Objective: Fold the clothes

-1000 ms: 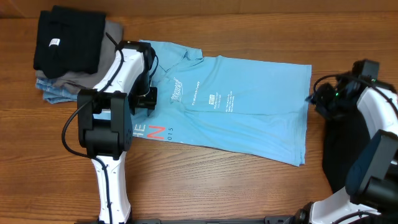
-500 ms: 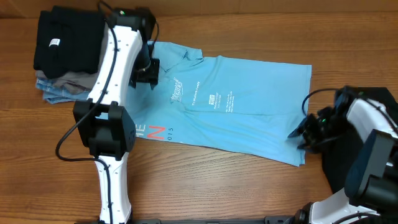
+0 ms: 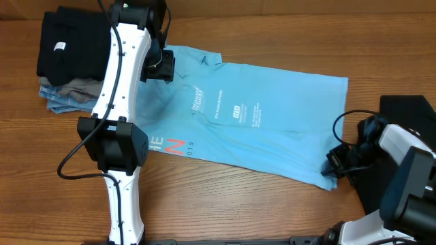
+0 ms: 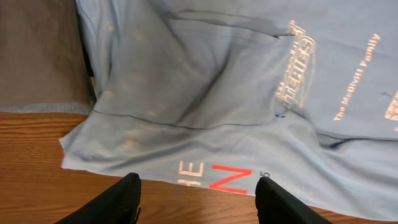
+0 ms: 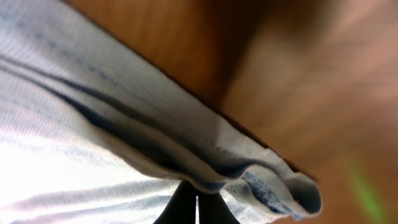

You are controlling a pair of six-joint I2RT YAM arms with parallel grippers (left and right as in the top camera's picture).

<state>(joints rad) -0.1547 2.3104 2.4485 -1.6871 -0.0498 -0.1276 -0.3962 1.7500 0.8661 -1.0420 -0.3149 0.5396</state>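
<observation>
The sky-blue T-shirt (image 3: 272, 129) lies spread flat across the middle of the table, with white print at its centre and orange-red letters near its front left edge. My left gripper (image 3: 160, 64) hangs open and empty above the shirt's upper left part. In the left wrist view its fingers (image 4: 199, 202) frame the lettered hem (image 4: 217, 81). My right gripper (image 3: 334, 163) is at the shirt's lower right corner. In the right wrist view its fingers (image 5: 196, 208) are shut with the bunched hem (image 5: 93, 124) over them. A plain black garment (image 3: 405, 112) lies at the far right, partly under the right arm.
A stack of folded clothes stands at the back left, with a black piece (image 3: 71, 41) on top and grey and blue pieces under it. The grey piece (image 4: 37, 56) shows beside the shirt in the left wrist view. Bare wood (image 3: 238, 204) runs along the front.
My left gripper rose and moved toward the back. My right gripper came down to the shirt's lower right corner and closed there. The shirt's right edge shifted slightly to the right.
</observation>
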